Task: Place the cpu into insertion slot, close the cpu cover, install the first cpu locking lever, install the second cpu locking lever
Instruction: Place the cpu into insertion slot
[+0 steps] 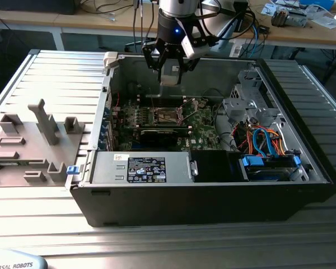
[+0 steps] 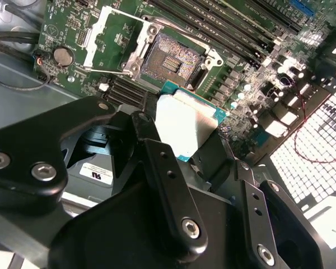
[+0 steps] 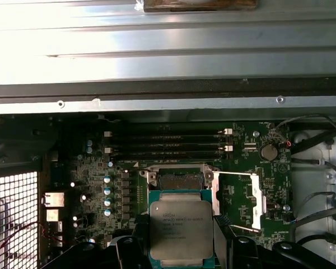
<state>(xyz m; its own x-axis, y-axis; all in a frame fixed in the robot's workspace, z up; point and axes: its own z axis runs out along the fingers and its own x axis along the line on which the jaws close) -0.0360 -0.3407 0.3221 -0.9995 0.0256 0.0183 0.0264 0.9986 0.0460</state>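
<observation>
My gripper [image 1: 169, 68] hangs above the open computer case, shut on the cpu [image 1: 171, 73], a flat square chip with a silvery-grey top and a green edge. In both wrist views the cpu [image 2: 187, 124] [image 3: 181, 228] sits between the black fingers [image 2: 159, 159], held clear above the board. The insertion slot [image 1: 167, 116] [image 2: 172, 59] [image 3: 181, 180] lies bare below it, a dark centre with a silver rim. The cpu cover [image 2: 109, 42] [image 3: 241, 199], a thin silver frame, is swung open beside the slot. A thin wire lever [image 2: 109, 72] runs along the cover's edge.
Long memory slots [image 3: 165, 144] run beside the socket. A black graphics card [image 1: 159, 134] lies just in front of it, then the power supply [image 1: 148, 168]. A drive cage with blue and orange cables [image 1: 266, 143] is at the exterior view's right. A grey fixture tray [image 1: 28, 140] sits outside the case.
</observation>
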